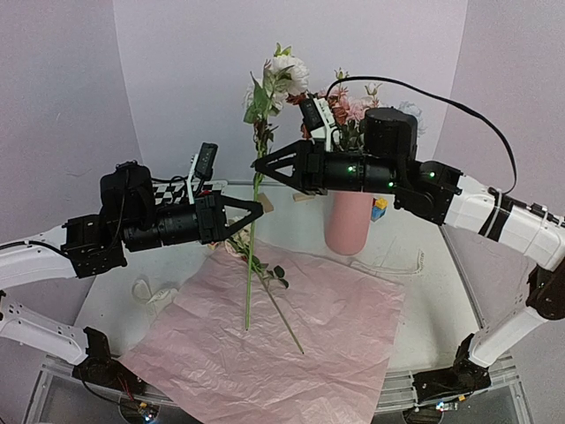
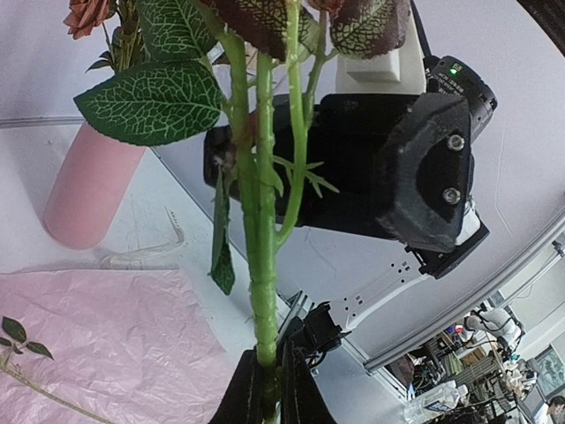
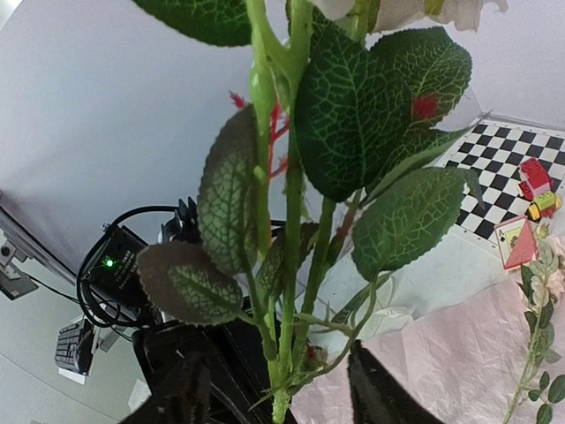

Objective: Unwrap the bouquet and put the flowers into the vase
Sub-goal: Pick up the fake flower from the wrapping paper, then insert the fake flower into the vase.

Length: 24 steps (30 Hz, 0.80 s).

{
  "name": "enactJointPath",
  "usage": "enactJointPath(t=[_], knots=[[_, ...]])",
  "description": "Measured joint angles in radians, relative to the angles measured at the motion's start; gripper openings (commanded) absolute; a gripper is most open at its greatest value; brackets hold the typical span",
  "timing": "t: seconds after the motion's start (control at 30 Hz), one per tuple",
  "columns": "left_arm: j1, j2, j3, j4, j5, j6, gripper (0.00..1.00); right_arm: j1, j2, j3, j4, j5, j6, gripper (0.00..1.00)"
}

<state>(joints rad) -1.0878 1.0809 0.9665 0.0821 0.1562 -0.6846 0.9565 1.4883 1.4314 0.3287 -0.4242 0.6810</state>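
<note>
Light: I am seeing soft, even brightness falling from above; shadows are barely showing.
Left wrist focus: the flower stem (image 2: 263,291) above my left fingers (image 2: 250,393) is reading sharp.
Right wrist focus: my right fingers (image 3: 181,389) are showing as dark blurs; leaves (image 3: 371,115) above them are looking crisp.
Edges: lines far from the fingers are bending.

Left pincer (image 1: 259,209) clamped shut; right pincer (image 1: 258,166) parted; both arms raised, facing inward.

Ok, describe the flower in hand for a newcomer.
Above the pink paper sheet, find the left gripper. It is shut on one upright flower, white bloom on top. Unlike the thin stem lying flat on the paper and the blooms in the vase, it is held vertical.
</note>
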Motion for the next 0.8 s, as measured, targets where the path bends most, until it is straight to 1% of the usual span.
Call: enactJointPath(t=[0.1,0.13,0.2,0.27,0.33,0.37,0.4,0.5,0.6,0.7,0.73,0.77,0.8], knots=[[0.0,0.0,0.0,0.002,0.007,0.0,0.02,0.0,0.004,0.011,0.0,-0.002,0.005,0.39],[0.0,0.0,0.0,0.004,0.009,0.0,0.02,0.001,0.005,0.013,0.0,-0.002,0.005,0.35],[0.0,0.0,0.0,0.007,0.015,0.0,0.02,0.002,0.005,0.015,0.001,-0.001,0.007,0.24],[0.0,0.0,0.0,0.008,0.024,0.0,0.03,0.002,0.006,0.02,0.0,-0.002,0.005,0.11],[0.0,0.0,0.0,0.013,0.03,-0.001,0.06,0.002,0.008,0.022,0.001,-0.002,0.006,0.03],[0.0,0.0,0.0,0.017,0.032,-0.001,0.1,0.002,0.01,0.022,0.0,-0.002,0.014,0.0],[0.0,0.0,0.0,0.017,0.033,-0.003,0.17,0.002,0.011,0.023,0.001,-0.002,0.014,0.0],[0.0,0.0,0.0,0.021,0.033,-0.002,0.44,0.002,0.011,0.023,0.0,-0.001,0.012,0.0],[-0.002,0.0,0.0,0.03,0.032,-0.012,0.59,0.003,0.01,0.02,0.001,0.01,0.009,0.0],[-0.002,-0.009,-0.017,0.04,0.023,-0.016,0.71,0.003,-0.008,-0.011,-0.004,0.045,-0.007,0.0],[-0.002,-0.015,-0.027,0.042,0.021,-0.017,0.87,0.003,-0.017,-0.025,-0.009,0.059,-0.013,0.0],[-0.002,-0.022,-0.039,0.041,0.015,-0.021,0.96,0.003,-0.036,-0.049,-0.02,0.085,-0.027,0.0],[-0.002,-0.029,-0.05,0.042,0.009,-0.022,0.99,0.003,-0.057,-0.074,-0.033,0.11,-0.04,0.0]])
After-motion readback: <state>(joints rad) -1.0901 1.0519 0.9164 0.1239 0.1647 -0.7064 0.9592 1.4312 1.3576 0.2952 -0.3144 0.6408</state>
